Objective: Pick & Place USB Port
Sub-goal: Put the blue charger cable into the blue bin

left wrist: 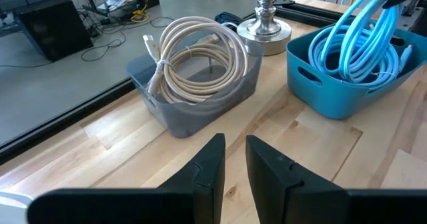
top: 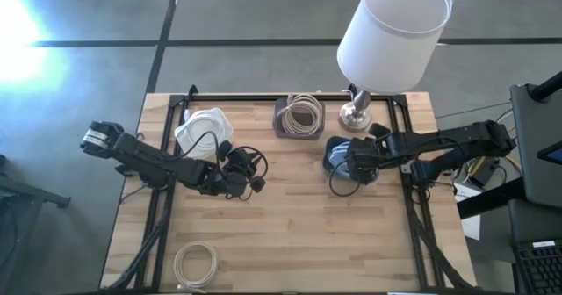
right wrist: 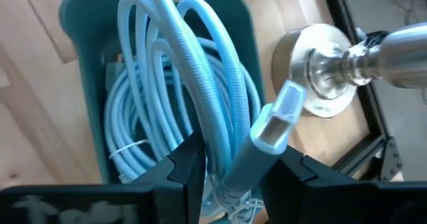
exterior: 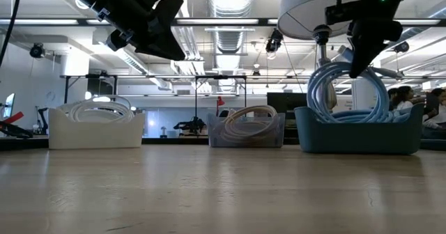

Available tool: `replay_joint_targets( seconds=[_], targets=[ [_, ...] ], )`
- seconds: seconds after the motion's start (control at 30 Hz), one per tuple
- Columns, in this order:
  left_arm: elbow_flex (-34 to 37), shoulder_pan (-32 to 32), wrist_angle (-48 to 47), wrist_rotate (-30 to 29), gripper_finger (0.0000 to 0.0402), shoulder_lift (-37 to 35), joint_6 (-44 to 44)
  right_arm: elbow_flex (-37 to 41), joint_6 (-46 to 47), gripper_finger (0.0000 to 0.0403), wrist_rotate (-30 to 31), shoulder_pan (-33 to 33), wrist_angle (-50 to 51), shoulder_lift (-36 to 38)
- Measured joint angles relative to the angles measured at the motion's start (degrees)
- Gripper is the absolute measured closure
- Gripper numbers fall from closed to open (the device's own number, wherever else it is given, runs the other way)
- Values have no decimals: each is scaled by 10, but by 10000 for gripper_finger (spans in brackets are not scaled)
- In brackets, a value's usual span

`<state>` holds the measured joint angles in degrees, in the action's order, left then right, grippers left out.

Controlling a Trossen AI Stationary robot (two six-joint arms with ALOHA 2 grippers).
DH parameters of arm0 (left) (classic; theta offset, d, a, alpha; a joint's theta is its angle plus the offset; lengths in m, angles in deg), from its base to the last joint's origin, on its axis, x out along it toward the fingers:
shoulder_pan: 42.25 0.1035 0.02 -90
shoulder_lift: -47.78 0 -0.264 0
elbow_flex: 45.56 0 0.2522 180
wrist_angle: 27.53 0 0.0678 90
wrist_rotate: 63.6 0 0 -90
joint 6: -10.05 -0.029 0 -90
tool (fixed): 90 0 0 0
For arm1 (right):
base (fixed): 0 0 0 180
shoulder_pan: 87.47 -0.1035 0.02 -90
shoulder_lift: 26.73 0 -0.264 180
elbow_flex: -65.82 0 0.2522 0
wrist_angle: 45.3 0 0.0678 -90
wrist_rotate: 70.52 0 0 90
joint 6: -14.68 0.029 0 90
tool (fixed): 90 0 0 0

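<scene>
A light-blue USB cable coil (right wrist: pixel 200 97) stands partly raised out of a teal bin (exterior: pixel 355 138), with its lower loops inside the bin. Its grey plug (right wrist: pixel 277 114) sticks out beside the fingers. My right gripper (right wrist: pixel 233 174) is above the teal bin (top: pixel 338 150), shut on the coil. My left gripper (top: pixel 250 174) hovers over mid-table, in front of the bins. In the left wrist view my left gripper (left wrist: pixel 233 154) is empty, its fingers nearly together. My right gripper pinches several strands of the blue coil's upper loop (right wrist: pixel 223 151) between its two fingers, coming from above and pointing down. The upper loops (exterior: pixel 348 88) stand upright under the gripper (exterior: pixel 362 63). The lower loops stay in the teal bin.
A grey bin (top: pixel 299 118) holds a beige cable (left wrist: pixel 197 54), and a white bin (top: pixel 202 128) holds a white cable. The lamp base (top: pixel 356 115) stands right behind the teal bin, with its shade (top: pixel 391 27) overhead. Another white coil (top: pixel 195 264) lies near the table's near-left edge.
</scene>
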<state>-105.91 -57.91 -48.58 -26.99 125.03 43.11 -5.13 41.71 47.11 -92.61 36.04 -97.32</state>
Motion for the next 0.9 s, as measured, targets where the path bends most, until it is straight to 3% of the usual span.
replay_joint_targets(
  seconds=[0.2, 0.4, 0.5, 0.63, 0.8, 0.9],
  targets=[
    [0, 0, 0, 0, 337, 0, 0, 0, 0, 291, 5, 0, -1, 0],
    [0, 0, 0, 0, 337, 0, 0, -4, -7, 360, -10, -1, -1, 0],
    [0, 0, 0, 0, 337, 0, 0, -11, -31, 367, -15, -1, 2, 0],
    [0, 0, 0, 0, 337, 0, 0, -44, -57, 367, -50, -2, 12, 4],
    [0, 0, 0, 0, 337, 0, 0, -92, -97, 367, -139, 3, 14, 10],
    [0, 0, 0, 0, 337, 0, 0, -99, -97, 367, -153, 9, 18, 10]
  ],
)
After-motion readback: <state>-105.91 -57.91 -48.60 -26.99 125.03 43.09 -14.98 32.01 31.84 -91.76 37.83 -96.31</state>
